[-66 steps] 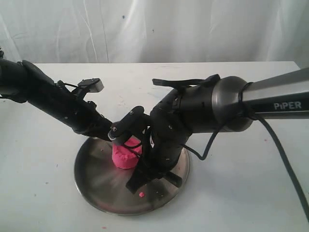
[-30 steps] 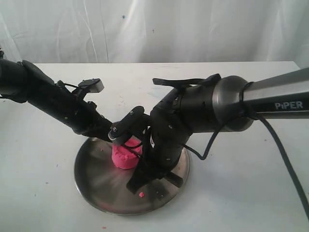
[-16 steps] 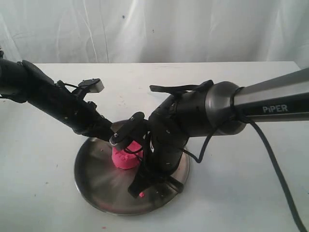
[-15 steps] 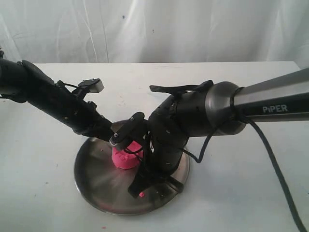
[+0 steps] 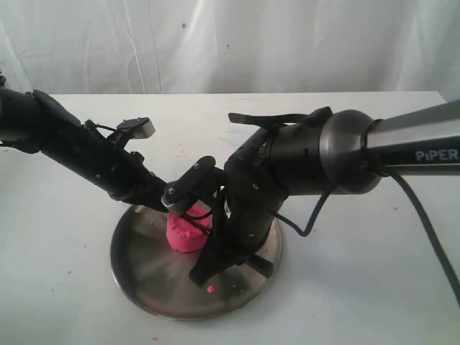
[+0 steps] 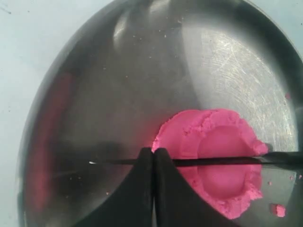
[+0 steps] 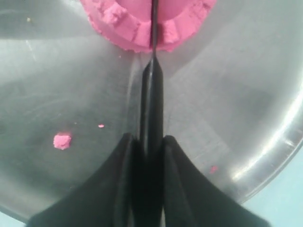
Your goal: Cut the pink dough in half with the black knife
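The pink dough [image 5: 184, 235] stands as one stubby cylinder on the round steel plate [image 5: 136, 277]. In the right wrist view my right gripper [image 7: 150, 140] is shut on the handle of the black knife [image 7: 152, 94], whose blade runs into the edge of the pink dough [image 7: 130, 19]. From the left wrist view, the black knife [image 6: 222, 161] lies straight across the dented top of the pink dough [image 6: 208, 137]. My left gripper [image 6: 152, 151] is shut, its tips over the blade near the point; whether they touch it cannot be told. In the exterior view the right gripper [image 5: 224, 260] hides most of the knife.
A tiny pink crumb [image 5: 210, 289] lies on the plate near its front rim, also seen as the crumb [image 7: 62, 140] beside the knife handle. White table [image 5: 359, 287] surrounds the plate. The left arm [image 5: 79, 154] and the right arm [image 5: 309, 162] crowd over the plate.
Half a second ago the right arm had dipped lower over the plate; it has since risen back. The knife stays across the dough. The left arm has not moved.
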Controlling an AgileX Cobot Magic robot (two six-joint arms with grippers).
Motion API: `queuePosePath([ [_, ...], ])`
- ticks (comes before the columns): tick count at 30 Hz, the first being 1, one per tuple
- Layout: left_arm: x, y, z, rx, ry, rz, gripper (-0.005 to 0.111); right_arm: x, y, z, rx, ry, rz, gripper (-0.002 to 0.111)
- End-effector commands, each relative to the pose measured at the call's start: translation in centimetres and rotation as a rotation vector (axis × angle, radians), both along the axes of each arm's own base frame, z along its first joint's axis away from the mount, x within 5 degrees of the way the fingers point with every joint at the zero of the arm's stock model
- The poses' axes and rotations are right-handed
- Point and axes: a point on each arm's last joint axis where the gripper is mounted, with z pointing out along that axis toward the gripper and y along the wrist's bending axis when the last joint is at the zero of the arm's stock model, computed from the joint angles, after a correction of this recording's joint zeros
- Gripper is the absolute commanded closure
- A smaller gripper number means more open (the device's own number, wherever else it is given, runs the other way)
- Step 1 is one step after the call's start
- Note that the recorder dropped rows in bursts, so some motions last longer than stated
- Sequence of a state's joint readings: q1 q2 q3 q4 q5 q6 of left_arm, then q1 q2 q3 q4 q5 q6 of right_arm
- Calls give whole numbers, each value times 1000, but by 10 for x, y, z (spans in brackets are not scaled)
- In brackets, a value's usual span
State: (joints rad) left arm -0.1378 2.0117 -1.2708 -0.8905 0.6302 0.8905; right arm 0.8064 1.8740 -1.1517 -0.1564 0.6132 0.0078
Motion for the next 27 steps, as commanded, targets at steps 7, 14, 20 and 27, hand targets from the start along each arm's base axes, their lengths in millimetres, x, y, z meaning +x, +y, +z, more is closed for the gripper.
queuePosePath([
  [7,-3,-2,-2,-7,21,-17,107,1,1,7,18,-21,9,102],
  [14,-5,-2,-2,-9,33,-34,107,1,1,7,18,-21,9,102],
  [20,-6,-2,-10,3,61,-54,107,1,1,7,20,-22,9,102],
  [27,-2,-2,-9,5,50,-46,107,1,1,7,20,-22,9,102],
])
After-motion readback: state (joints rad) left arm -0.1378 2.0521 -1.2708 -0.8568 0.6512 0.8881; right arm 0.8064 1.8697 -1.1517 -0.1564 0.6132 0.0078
